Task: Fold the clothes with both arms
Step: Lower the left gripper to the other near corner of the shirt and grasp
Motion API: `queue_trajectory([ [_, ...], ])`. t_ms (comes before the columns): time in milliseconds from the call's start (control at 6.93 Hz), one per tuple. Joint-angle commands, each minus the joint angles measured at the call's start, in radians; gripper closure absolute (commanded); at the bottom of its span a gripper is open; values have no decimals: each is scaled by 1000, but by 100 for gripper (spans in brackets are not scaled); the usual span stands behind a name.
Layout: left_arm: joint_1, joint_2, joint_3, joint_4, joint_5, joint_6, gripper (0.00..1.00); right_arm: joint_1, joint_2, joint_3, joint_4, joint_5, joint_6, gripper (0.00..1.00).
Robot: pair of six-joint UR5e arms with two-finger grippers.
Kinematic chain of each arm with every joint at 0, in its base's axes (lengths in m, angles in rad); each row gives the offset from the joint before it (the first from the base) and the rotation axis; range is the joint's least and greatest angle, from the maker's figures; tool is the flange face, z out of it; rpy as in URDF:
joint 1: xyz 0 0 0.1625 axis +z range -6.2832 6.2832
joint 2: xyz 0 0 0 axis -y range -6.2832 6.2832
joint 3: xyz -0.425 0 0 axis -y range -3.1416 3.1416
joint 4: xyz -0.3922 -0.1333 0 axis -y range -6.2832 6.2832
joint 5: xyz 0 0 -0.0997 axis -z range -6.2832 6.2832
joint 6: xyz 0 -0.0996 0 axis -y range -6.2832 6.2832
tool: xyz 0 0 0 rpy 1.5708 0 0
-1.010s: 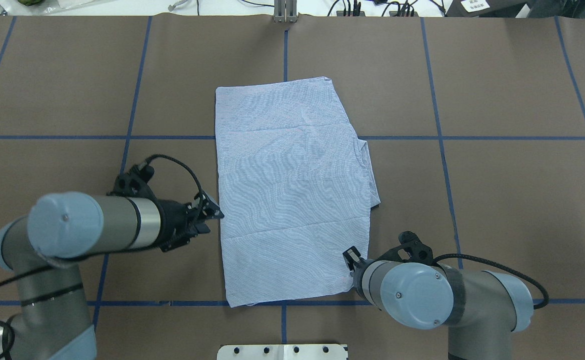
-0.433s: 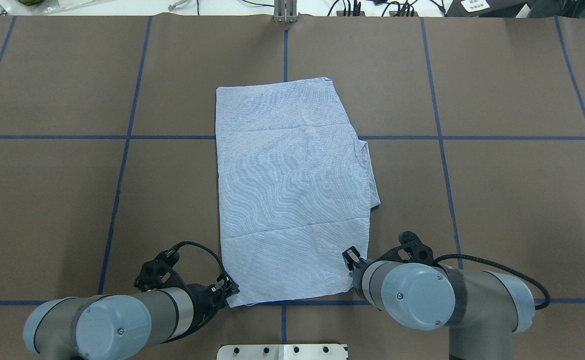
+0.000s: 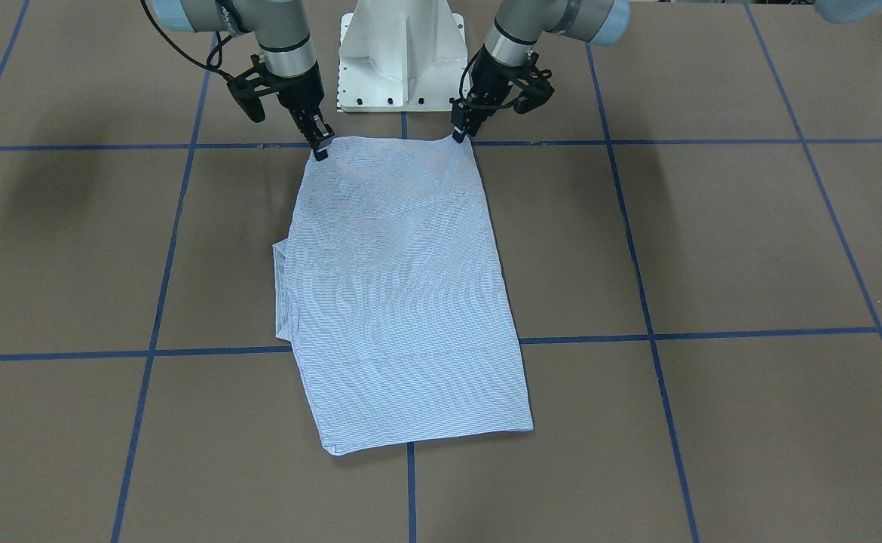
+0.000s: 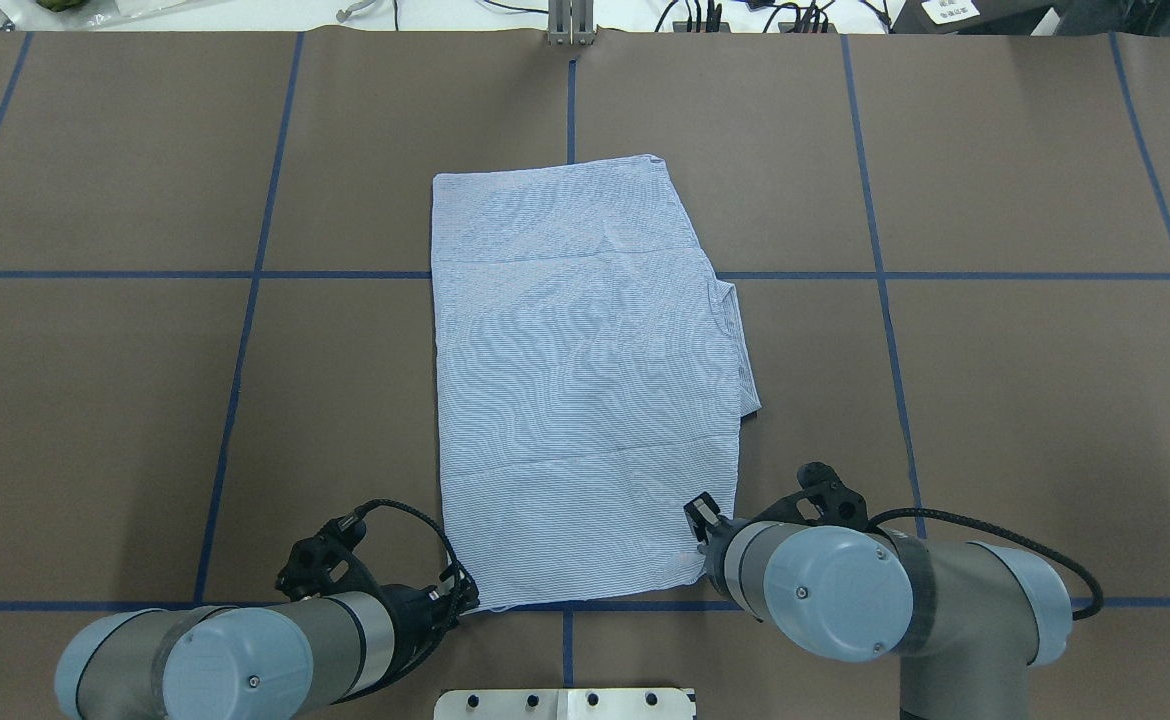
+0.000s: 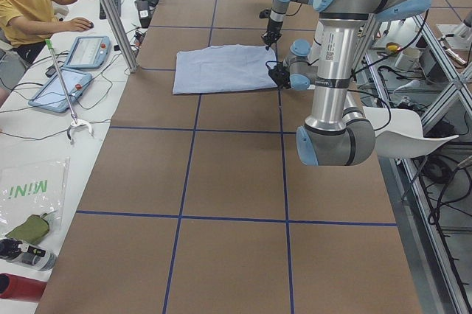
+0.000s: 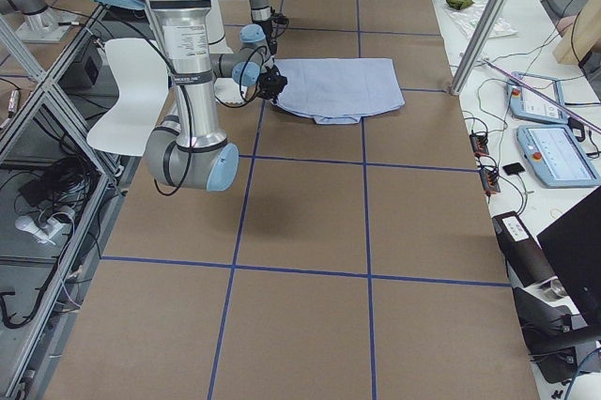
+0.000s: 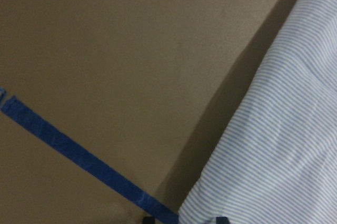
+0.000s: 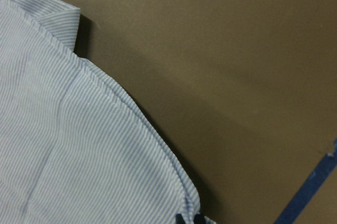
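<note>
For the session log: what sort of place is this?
Probably a robotics lab: a brown table gridded with blue tape, teach pendants on a side bench, and aluminium framing.

A brown table (image 4: 995, 400) gridded with blue tape lines (image 4: 886, 320) spreads under the left pincer (image 4: 463, 592) and the right pincer (image 4: 702, 522); one line passes just by the left pincer. At the table's edge far across from both pincers stands an aluminium post (image 4: 571, 22), with dark cables (image 4: 705, 15) behind it. Beyond that edge, a white side table (image 5: 29, 115) carries a tablet-like pendant (image 5: 92, 51), and a person in yellow (image 5: 22, 4) sits at it. Behind the pincers, off the table, stands a white chair (image 5: 402, 133). The light is even.
</note>
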State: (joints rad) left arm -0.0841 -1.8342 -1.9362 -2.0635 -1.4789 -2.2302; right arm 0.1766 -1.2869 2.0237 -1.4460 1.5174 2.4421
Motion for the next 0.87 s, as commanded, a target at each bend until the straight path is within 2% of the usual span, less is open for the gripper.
queue_trajectory([
  [0, 0, -2, 2, 0, 12, -9, 100, 1, 0, 7, -1, 1, 0, 100],
  [433, -9, -2, -45, 0, 22, -15, 100, 1, 0, 9, -1, 1, 0, 100],
  [722, -13, 48, -151, 26, 22, -49, 100, -20, -3, 54, -1, -9, 52, 100],
])
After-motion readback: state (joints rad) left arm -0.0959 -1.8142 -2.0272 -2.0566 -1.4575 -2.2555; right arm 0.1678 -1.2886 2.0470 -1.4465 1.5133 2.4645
